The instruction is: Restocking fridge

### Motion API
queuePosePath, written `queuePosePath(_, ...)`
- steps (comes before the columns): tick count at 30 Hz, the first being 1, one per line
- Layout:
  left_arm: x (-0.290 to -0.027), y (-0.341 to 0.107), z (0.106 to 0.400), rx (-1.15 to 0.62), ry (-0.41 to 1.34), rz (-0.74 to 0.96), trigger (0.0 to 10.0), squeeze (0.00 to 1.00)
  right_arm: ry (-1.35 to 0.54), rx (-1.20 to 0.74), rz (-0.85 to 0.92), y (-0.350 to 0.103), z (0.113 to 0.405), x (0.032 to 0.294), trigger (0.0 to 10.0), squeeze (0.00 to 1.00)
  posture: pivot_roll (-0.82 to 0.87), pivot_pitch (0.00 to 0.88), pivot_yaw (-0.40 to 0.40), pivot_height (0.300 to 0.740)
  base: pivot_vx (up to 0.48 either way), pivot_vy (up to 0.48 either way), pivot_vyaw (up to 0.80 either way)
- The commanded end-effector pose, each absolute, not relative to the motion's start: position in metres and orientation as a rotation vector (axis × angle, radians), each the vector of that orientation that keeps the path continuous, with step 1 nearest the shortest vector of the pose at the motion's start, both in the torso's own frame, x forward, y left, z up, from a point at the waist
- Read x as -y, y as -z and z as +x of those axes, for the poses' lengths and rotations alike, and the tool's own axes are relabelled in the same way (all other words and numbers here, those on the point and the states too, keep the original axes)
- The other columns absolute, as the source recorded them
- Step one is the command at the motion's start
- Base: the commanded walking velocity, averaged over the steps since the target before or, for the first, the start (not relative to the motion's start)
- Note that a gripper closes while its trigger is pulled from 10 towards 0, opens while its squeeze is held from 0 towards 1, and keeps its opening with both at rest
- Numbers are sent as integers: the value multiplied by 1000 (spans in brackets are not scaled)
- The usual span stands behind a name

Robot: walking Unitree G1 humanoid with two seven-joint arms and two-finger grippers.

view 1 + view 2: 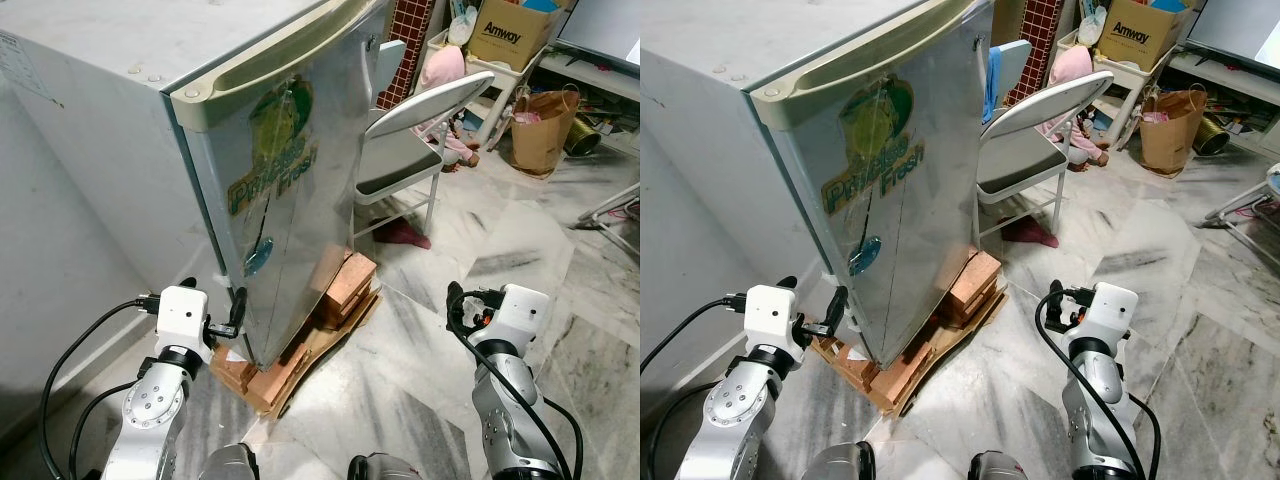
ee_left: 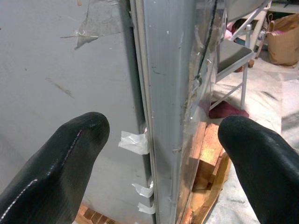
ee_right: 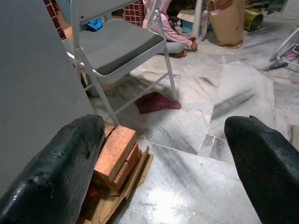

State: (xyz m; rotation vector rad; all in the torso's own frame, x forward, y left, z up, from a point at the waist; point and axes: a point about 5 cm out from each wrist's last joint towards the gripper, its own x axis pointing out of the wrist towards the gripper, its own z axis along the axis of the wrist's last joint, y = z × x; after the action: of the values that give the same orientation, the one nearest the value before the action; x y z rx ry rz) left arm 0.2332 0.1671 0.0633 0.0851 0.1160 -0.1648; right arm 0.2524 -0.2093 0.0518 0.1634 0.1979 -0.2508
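A small silver fridge (image 1: 290, 200) with a green "Fresh" sticker stands shut on bricks (image 1: 340, 285) and cardboard. A beige handle strip (image 1: 290, 50) runs along the top of its door. My left gripper (image 1: 215, 300) is open at the lower hinge-side corner. In the left wrist view its fingers (image 2: 70, 154) straddle the seam (image 2: 145, 93) between the door and the grey side wall, without touching it. My right gripper (image 1: 470, 300) hangs open over the marble floor to the right of the fridge, with nothing between its fingers (image 3: 70, 158).
A grey folding chair (image 1: 410, 150) stands close behind the fridge's right side, with a red cloth (image 1: 405, 235) under it. A paper bag (image 1: 545, 130) and an Amway box (image 1: 510, 30) sit further back. Bits of white tape (image 2: 135, 142) stick to the seam.
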Motion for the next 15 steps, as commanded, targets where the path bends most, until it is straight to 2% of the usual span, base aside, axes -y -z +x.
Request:
queuePosePath(1, -166, -66, 234, -109, 166, 76, 10000, 0, 269, -214, 159, -50, 252, 212, 10000, 0, 84, 81, -42, 740, 0, 0, 0)
queuePosePath(3, -165, -66, 234, -106, 174, 66, 10000, 0, 271, -219, 158, -49, 252, 213, 10000, 0, 84, 82, -42, 740, 0, 0, 0)
queuePosePath(5, -164, -66, 234, -111, 185, 61, 10000, 0, 271, -220, 157, -49, 252, 213, 10000, 0, 82, 82, -42, 740, 0, 375, 0)
queuePosePath(15, -161, -65, 234, -115, 206, 56, 10000, 0, 270, -220, 151, -49, 252, 214, 10000, 0, 82, 81, -46, 740, -257, 408, 0)
